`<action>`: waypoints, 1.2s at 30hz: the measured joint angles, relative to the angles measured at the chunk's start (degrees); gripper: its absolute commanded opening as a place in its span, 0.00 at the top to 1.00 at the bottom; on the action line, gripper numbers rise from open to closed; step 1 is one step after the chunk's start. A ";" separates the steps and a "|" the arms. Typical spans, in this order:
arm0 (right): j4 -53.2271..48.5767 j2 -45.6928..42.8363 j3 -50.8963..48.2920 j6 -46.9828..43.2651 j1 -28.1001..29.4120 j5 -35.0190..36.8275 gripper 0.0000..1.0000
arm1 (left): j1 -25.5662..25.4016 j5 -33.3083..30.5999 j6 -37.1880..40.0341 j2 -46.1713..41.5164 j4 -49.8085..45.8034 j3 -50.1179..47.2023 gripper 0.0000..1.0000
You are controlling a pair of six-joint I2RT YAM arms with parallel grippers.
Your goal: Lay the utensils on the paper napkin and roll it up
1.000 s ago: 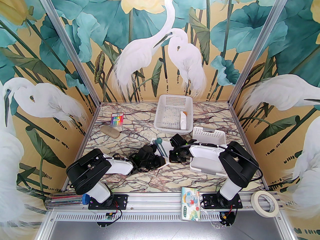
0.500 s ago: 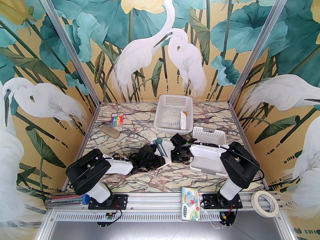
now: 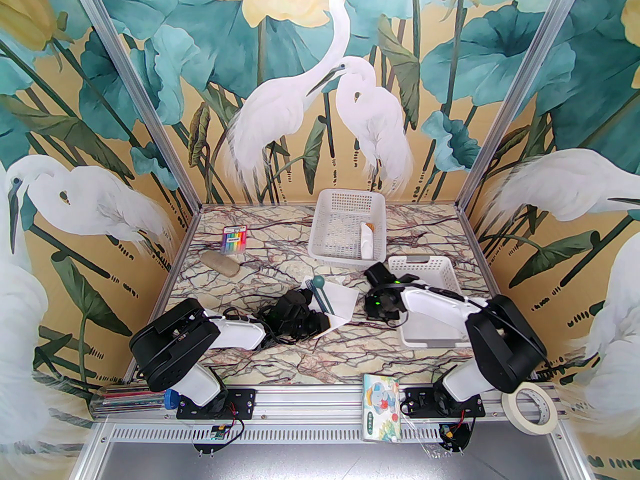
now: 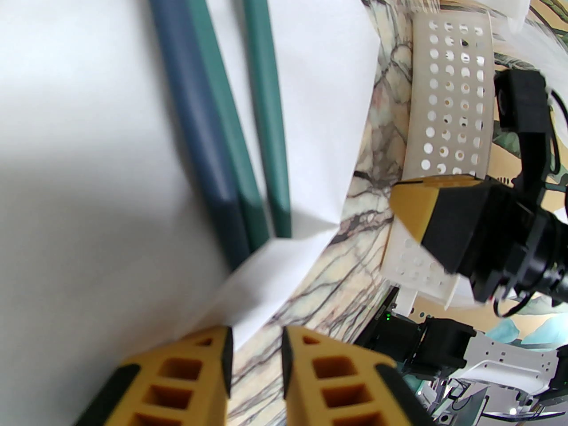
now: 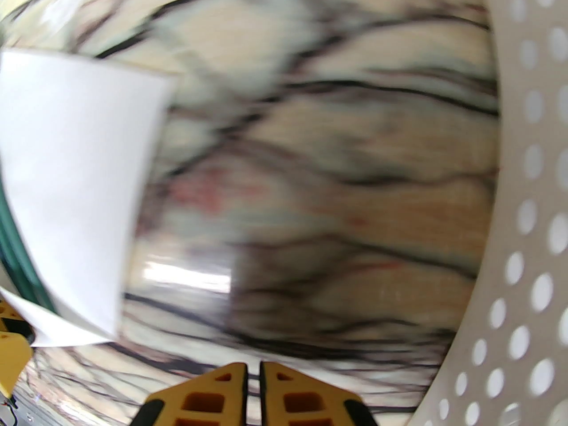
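Teal utensils (image 3: 323, 298) lie on napkin (image 3: 345, 299), frame centre. Placing done, rolling barely begun: lower corner folded over handles. Left gripper (image 4: 256, 349) slightly apart there; right gripper (image 5: 253, 374) together over desk (image 5: 333, 193).

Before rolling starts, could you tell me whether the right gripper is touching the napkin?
Apart: the right wrist view shows bare table between right gripper and napkin.

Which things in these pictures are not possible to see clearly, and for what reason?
- Utensils: their heads are cut off by the top edge, left wrist view.
- Paper napkin: its near part is hidden under the left end effector, top view.
- Table: its veins are smeared by motion blur, right wrist view.
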 measured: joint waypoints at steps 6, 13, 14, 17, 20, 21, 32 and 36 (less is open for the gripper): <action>-0.79 -2.64 -2.93 -2.60 -6.14 0.37 0.84 | 0.00 0.00 0.00 -0.02 -0.20 0.07 0.73; -0.22 -6.40 -3.19 -3.04 -6.38 -2.93 0.79 | 0.00 -0.04 0.07 -0.70 -1.70 0.11 0.72; 0.00 -7.13 -3.19 -3.06 -6.38 -3.54 0.79 | 0.00 -0.04 0.09 -0.79 -1.97 0.11 0.72; 1.14 -8.94 -3.17 -3.06 -6.23 -6.03 0.78 | 0.00 -0.11 0.22 -1.25 -2.86 0.11 0.72; 2.91 -9.33 -3.17 -2.95 -5.44 -8.70 0.74 | 0.00 -0.22 0.26 -1.84 -4.07 0.11 0.72; 3.69 -9.31 -3.17 -2.89 -4.92 -9.53 0.73 | 0.00 -0.20 0.44 -1.97 -4.44 0.11 0.72; 8.72 -4.31 -0.48 -2.23 1.97 -9.86 0.52 | -0.68 -0.17 1.53 -3.56 -7.45 -0.09 0.72; 9.77 -0.96 1.42 -2.12 2.71 -8.50 0.49 | -1.49 -0.17 1.51 -4.02 -7.76 -0.39 0.72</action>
